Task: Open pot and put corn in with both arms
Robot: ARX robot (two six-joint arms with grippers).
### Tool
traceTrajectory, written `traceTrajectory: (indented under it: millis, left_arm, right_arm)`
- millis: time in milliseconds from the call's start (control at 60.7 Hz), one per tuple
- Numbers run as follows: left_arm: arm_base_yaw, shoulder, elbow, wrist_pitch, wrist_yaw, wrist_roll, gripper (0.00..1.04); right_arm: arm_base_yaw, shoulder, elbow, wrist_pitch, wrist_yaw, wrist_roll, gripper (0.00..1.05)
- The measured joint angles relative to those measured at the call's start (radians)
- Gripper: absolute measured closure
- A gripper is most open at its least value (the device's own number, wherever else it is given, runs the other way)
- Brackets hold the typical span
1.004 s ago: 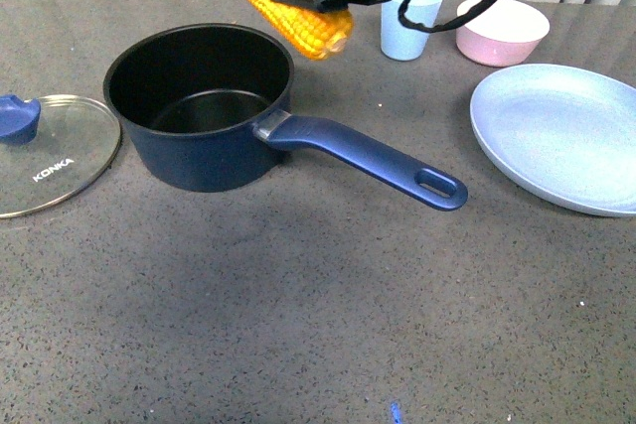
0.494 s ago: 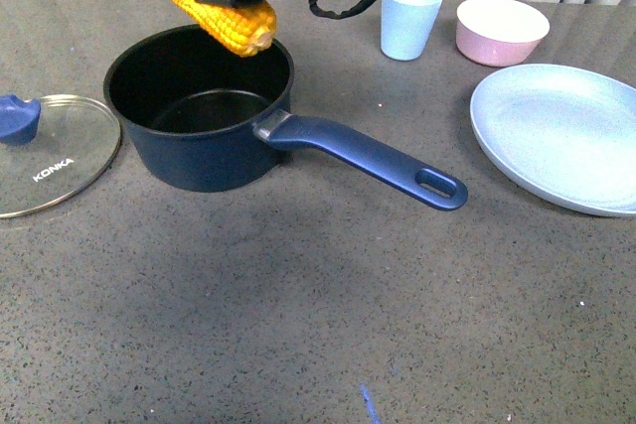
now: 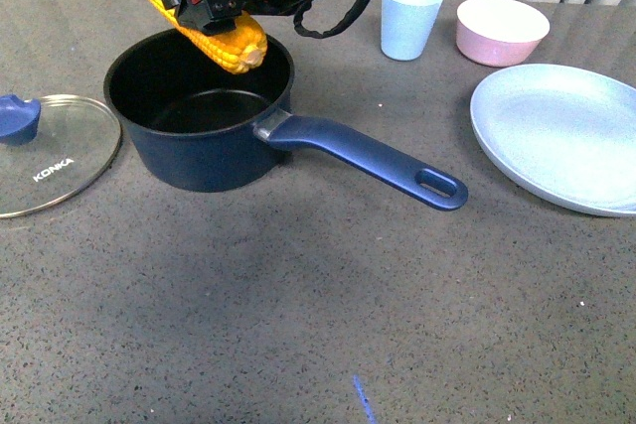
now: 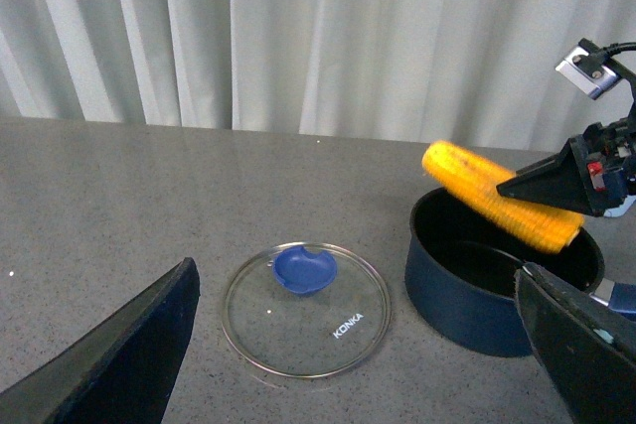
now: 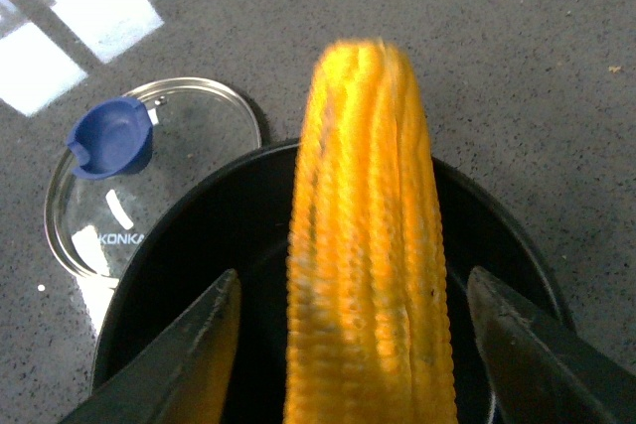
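One step is done: in the front view the round glass lid with a blue knob [image 3: 50,151] lies on the grey speckled surface [image 3: 318,325] near its left edge, beside the open dark navy saucepan [image 3: 199,111]. The right hand [image 3: 204,2] has let go of the yellow-orange corn cob [image 3: 221,37] above the pot's mouth.

The left wrist view shows the left hand [image 4: 348,345] spread wide, empty, above the lid.

The right wrist view shows the cob over the black interior, released and dropping into the pot.

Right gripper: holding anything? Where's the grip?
No. The right gripper has let go of the yellow-orange corn cob above the open dark navy-blue saucepan. The left gripper is open and holds nothing.
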Motion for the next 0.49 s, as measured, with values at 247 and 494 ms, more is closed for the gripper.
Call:
traceTrajectory:
  millis: [247,494]
  left_arm:
    - [0.0,0.0,0.0,0.0,0.0,0.0,0.09]
    - [0.0,0.0,0.0,0.0,0.0,0.0,0.09]
  right_arm:
    - [-0.063,-0.15,-0.209,0.137,-0.035,0.033,0.09]
    - [-0.188,-0.453,-0.492,0.34,-0.068,0.124,0.09]
